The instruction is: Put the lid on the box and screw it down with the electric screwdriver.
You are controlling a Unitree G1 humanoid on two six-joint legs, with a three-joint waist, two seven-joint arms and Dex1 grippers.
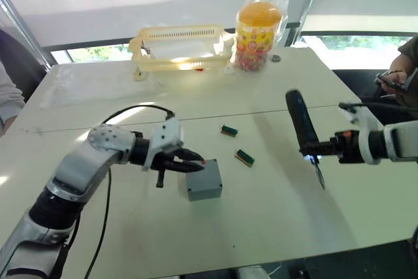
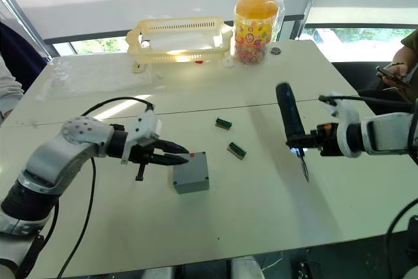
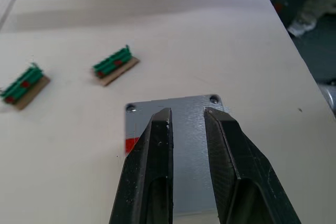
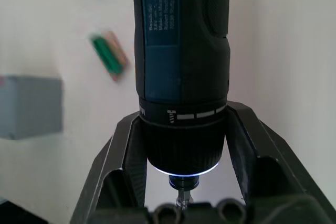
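While the box is sitting on the white counter with the lid already lying flat on top of it, the left pincer is hovering just over the lid with its two fingers slightly apart and grasping nothing. On the right side, well apart from the box, the right pincer is gripping the electric screwdriver near its lower end, holding it tilted above the counter with the bit pointing down and a white light glowing at the tip. Two small green parts are lying between the box and the screwdriver.
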